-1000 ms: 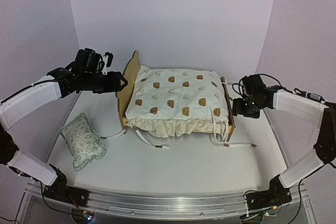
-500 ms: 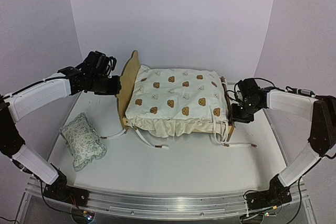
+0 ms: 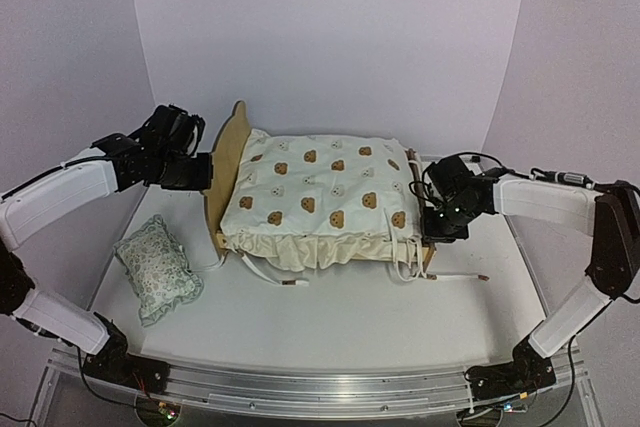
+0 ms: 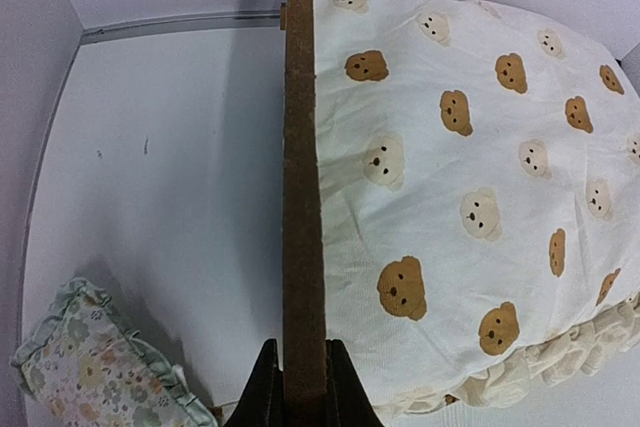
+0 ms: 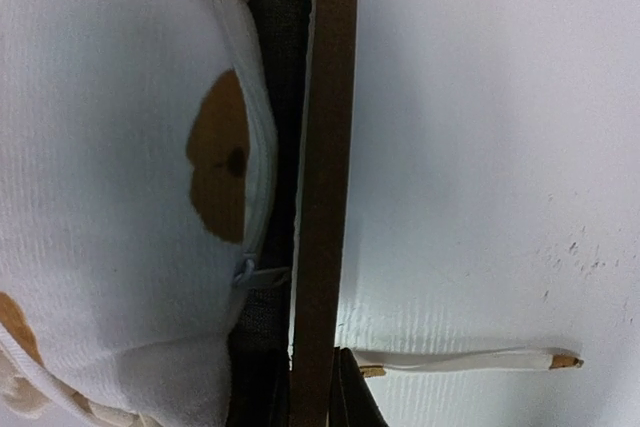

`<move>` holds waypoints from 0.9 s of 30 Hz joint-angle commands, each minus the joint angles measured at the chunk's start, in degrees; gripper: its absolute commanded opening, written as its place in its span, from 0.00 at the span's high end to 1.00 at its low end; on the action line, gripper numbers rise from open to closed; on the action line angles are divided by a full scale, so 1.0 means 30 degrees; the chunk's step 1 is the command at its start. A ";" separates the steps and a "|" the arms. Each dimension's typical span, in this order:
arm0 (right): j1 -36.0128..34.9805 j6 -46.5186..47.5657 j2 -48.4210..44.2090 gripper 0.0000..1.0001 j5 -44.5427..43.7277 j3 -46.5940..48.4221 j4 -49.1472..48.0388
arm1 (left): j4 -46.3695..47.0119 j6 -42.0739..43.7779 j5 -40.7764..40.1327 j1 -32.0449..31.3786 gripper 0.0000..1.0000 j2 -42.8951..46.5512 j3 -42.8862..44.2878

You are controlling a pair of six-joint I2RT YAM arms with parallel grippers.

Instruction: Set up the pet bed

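Note:
The pet bed stands mid-table, its plywood headboard on the left and its low footboard on the right. A cream bear-print cover lies puffed over it. My left gripper is shut on the headboard's edge; the left wrist view shows both dark fingers pressed against the board. Over at the other end, my right gripper is shut on the footboard, which runs between its fingers. The grey fabric base shows beside the cover.
A small floral ruffled pillow lies on the table to the front left, near the left arm. White ties trail from the cover onto the table at the front and right. Walls enclose the table on three sides.
Both grippers went from open beside the bed to shut on its end boards. The bed with its cover has shifted to the left.

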State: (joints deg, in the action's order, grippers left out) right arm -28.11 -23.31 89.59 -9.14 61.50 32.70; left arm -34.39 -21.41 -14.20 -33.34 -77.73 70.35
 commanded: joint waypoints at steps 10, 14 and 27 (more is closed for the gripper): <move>-0.6725 -0.1589 0.3566 0.99 -0.0460 0.3403 -0.0352 | -0.1313 -0.1564 -0.2508 0.0120 0.98 0.4232 -0.1377; -0.7619 -0.1693 0.3977 1.00 -0.0543 0.3978 -0.0353 | -0.2099 -0.1825 -0.3615 0.0127 0.95 0.4138 -0.1517; -0.7148 -0.0085 0.0905 0.56 -0.3253 0.2429 0.0300 | -0.2396 -0.2095 -0.3894 0.0111 0.68 0.3603 -0.0872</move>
State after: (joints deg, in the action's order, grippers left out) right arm -48.74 -29.08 97.53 -21.23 69.36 34.28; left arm -47.57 -27.27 -27.68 -32.15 -66.10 64.28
